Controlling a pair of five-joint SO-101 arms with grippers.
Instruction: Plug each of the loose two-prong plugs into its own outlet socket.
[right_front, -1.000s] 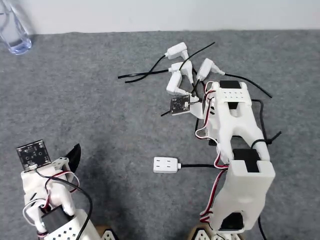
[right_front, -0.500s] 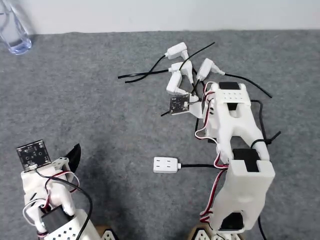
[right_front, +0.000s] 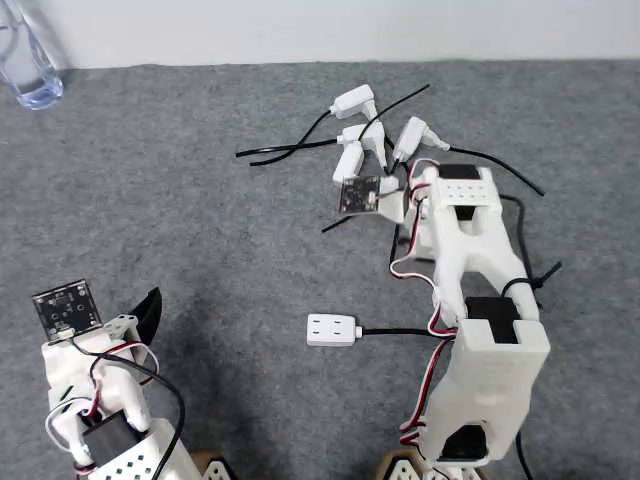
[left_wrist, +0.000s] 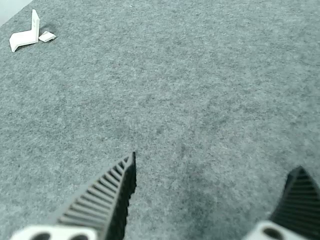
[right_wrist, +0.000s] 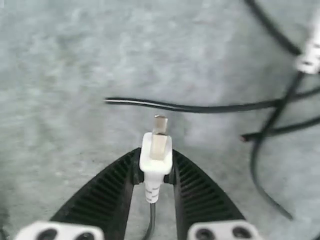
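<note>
Right gripper (right_wrist: 154, 157) clamped on a white 2-prong plug (right_wrist: 155, 159), black ribbed fingers (right_wrist: 117, 182) pressed against its 2 sides, prongs (right_wrist: 160, 125) stuck out past the fingertips, a black cord (right_wrist: 200, 106) lay across the grey mat (right_wrist: 60, 75) just beyond them, more black cords (right_wrist: 272, 122) tangled near 1 other white plug (right_wrist: 311, 50).

Rough matt grey felt mat (right_front: 180, 200), glossy white plastic plug (right_wrist: 155, 159), dull metal prongs (right_wrist: 160, 124)

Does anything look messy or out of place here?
Yes: the loose plugs lie heaped with their black cords crossed and tangled, away from the outlet socket. The right gripper grips one plug.
</note>
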